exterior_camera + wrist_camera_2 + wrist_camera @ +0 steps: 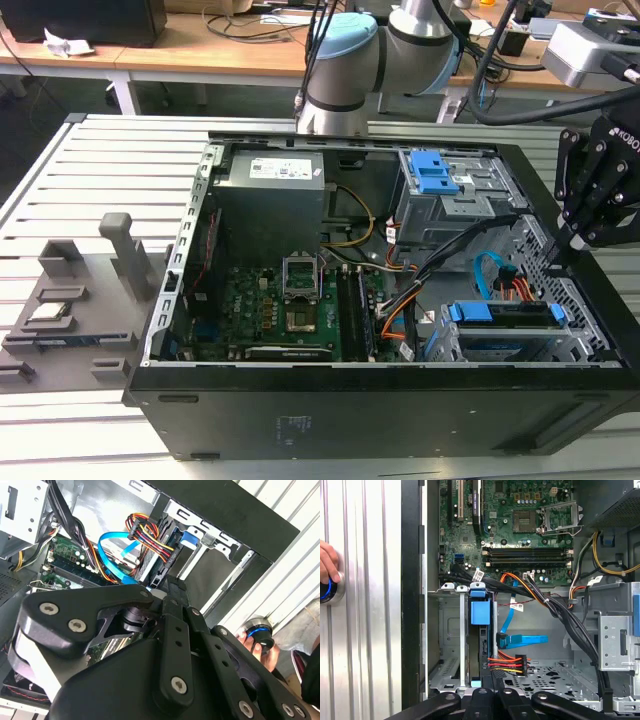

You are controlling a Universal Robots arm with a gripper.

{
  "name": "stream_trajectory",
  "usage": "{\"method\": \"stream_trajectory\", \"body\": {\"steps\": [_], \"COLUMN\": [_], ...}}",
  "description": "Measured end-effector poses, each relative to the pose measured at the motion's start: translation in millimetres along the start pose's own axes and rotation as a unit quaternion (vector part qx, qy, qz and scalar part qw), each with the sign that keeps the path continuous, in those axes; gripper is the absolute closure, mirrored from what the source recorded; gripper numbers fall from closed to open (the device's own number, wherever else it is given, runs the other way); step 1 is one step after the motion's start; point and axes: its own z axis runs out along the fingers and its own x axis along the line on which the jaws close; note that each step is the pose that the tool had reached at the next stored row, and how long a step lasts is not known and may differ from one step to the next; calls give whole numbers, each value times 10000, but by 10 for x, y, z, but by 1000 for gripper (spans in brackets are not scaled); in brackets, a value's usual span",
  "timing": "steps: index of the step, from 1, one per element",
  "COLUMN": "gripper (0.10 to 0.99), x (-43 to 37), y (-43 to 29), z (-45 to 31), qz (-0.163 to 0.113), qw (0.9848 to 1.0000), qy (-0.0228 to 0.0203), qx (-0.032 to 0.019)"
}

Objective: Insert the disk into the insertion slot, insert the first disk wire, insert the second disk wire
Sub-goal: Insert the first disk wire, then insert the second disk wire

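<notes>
The gripper [577,238] has its black fingers [492,681] drawn together with nothing between them. In the exterior view it hangs over the edge of the open black computer case [330,400] at that view's right. In the first wrist view the fingertips sit just beside the end of the silver hard drive in its bright blue plastic carrier, the disk [483,645]. The disk is seated in the low grey perforated metal cage, the insertion slot [449,630], in the case's corner. A flat blue data cable [522,640] ends in a plug at the disk's end. A red, yellow and black bundle of power wires [506,663] reaches that same end. Further in lies the green motherboard [520,535]. In the exterior view a taller grey metal cage with a blue latch [437,172] stands behind the slot. Outside the case, a person's hand [327,562] rests on a round silver button with a blue ring [331,589] on the ribbed metal table [370,630].
</notes>
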Motion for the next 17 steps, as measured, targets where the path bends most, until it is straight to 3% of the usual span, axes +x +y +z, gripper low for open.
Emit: {"method": "stream_trajectory", "body": {"steps": [7,10,12,17], "gripper": [973,784,784,784], "x": [0,0,-7,-101], "y": [0,0,1,68], "z": [0,0,1,126], "qz": [0,0,0,0], "qw": [10000,10000,10000,10000], "qy": [-2,-3,-3,-3], "qx": [0,0,0,0]}}
